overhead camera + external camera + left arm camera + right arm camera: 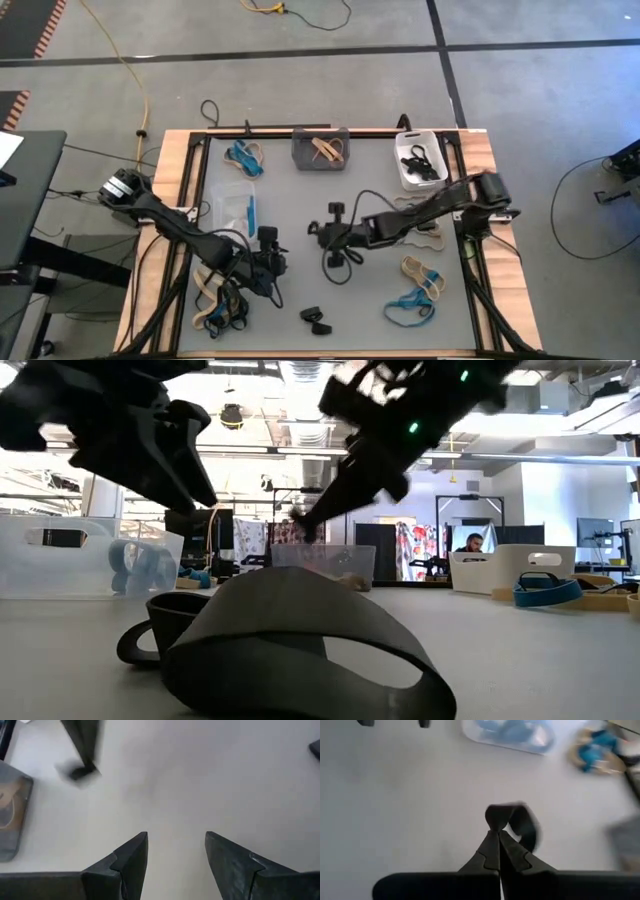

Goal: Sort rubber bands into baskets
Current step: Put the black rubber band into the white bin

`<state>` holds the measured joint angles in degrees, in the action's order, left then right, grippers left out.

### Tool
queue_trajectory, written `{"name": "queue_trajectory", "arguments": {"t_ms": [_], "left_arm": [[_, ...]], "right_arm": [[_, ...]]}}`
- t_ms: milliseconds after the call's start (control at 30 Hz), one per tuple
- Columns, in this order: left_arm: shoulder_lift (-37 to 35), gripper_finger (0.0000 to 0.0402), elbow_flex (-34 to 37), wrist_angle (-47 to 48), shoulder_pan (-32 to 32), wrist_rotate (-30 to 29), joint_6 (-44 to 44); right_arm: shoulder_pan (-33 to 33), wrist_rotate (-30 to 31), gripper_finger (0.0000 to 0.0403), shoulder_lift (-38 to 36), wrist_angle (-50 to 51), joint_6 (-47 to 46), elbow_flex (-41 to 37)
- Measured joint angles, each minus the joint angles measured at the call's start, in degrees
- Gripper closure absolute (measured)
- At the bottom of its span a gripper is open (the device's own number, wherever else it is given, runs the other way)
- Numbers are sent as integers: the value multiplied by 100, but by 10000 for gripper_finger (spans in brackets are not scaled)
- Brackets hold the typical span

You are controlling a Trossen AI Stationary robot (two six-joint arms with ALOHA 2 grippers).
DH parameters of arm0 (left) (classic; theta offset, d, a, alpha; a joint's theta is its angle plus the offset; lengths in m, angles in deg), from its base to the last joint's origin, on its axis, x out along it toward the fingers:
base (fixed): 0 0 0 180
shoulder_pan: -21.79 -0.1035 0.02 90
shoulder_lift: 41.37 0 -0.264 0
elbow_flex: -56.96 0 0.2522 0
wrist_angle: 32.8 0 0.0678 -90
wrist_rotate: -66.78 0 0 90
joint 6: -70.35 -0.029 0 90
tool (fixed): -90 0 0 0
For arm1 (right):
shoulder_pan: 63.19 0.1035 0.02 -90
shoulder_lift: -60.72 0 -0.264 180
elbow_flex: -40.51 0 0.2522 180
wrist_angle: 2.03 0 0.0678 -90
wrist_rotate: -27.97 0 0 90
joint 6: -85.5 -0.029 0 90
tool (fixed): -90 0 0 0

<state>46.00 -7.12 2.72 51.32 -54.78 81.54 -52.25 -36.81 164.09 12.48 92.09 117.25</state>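
My right gripper (499,834) is over the table's middle (316,232), shut on a black rubber band (522,827). My left gripper (176,845) hovers open over bare table at the near left (272,262). At the far edge stand the dark grey basket (320,150), holding tan bands, and the white basket (420,168), holding black ones. The clear basket (232,205) at the left holds blue ones. Another black band (315,320) lies near the front edge, resting on its edge (300,650). My right gripper pinches the black band at one spot of its loop (495,817), between its two fingers at their free ends. The fingers slant down toward the table's left. The rest of the loop curls beyond the fingertips, lifted clear of the table.
Loose bands lie in heaps: blue and tan at the far left (245,157), mixed at the near left (220,305), tan (420,270) and blue (410,308) at the near right. Bare table lies between the two grippers and toward the far edge.
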Motion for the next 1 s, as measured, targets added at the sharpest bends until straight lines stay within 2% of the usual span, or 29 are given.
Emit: {"name": "queue_trajectory", "arguments": {"t_ms": [233, 400, 567, 733, 900, 1000], "left_arm": [[2, 212, 1, -396, -201, 45, -415], [2, 212, -1, -740, -280, 88, -716], [2, 212, -1, -918, -299, 89, -879], [2, 212, -1, -955, -301, 91, -908], [2, 212, -1, -972, -301, 135, -993], [2, 212, -1, -973, -301, 203, -998]], "right_arm": [[-95, 1242, 386, -1185, 1688, -479, 0], [-397, 1829, 386, -1942, 3043, -1244, 0], [-813, 2144, 386, -2516, 4468, -2208, 0], [-1383, 2164, 386, -2757, 5636, -3023, 0], [-2107, 2139, 386, -2719, 6191, -3206, 0], [-2604, 1999, 383, -2720, 6197, -3182, -98]]}}
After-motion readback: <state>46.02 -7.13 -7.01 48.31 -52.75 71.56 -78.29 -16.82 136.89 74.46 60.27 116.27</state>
